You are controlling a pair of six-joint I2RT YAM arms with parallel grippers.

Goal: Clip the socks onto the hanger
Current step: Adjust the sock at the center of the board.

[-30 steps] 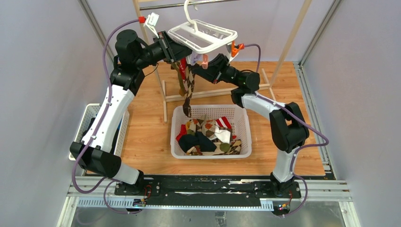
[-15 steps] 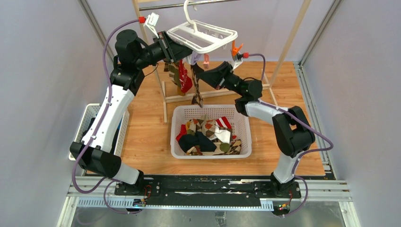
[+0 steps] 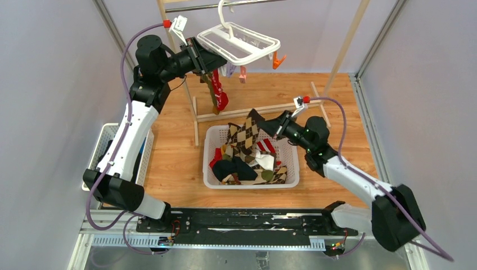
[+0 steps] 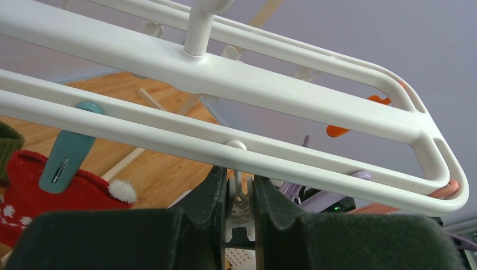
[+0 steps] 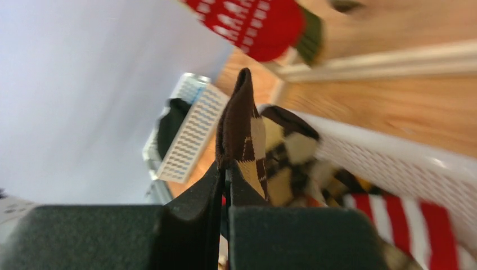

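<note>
The white hanger hangs by its hook from the metal bar; its rails fill the left wrist view. My left gripper is at its left end, shut on a small white clip under the near rail. A teal clip holds a red sock. My right gripper hovers low over the white basket, shut on the cuff of a brown-tan argyle sock that drapes onto the heap of socks. Orange and pink clips dangle free.
The wooden rack's foot bar lies just behind the basket, its uprights on either side of the hanger. A second white basket with dark cloth stands at the left by the left arm. Grey walls close in both sides.
My right arm has dropped away from the hanger with the argyle sock still in its grip and now holds it over the basket. The left arm has stayed put.
</note>
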